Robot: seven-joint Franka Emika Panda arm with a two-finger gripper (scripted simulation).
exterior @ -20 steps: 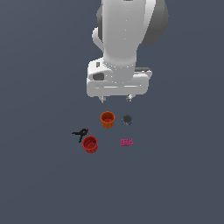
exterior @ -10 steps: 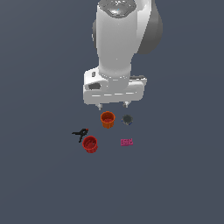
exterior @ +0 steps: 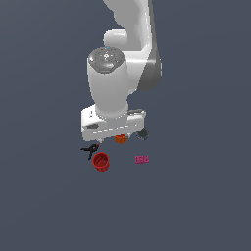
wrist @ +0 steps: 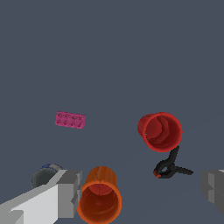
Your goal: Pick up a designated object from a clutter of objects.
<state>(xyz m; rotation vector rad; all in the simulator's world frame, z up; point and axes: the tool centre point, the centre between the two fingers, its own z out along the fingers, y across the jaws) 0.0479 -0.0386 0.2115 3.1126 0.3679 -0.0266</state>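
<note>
Since the earlier exterior views my arm has swung down and forward, so that my hand now hangs low over the clutter and hides most of the orange cup (exterior: 120, 139) and part of the dark round container (exterior: 142, 134), both of which showed clear of it before. The objects on the floor (exterior: 196, 196) have not shifted. My gripper (wrist: 142, 197) is spread wide: in the wrist view one finger (wrist: 65, 194) stands at the orange cup's side and the other at the opposite edge of the frame, with nothing held between them. The red cup (exterior: 101, 161) stands upright, its open mouth upward, near my hand but out from under it, towards the exterior view's left and nearer that camera. In the wrist view the red cup (wrist: 160, 131) lies ahead of the gap between my fingers, closer to the far finger. The black clamp (exterior: 89, 149) lies just beside the red cup, apparently touching its base. The pink flat brick (exterior: 142, 159) lies apart, towards the exterior view's right.
</note>
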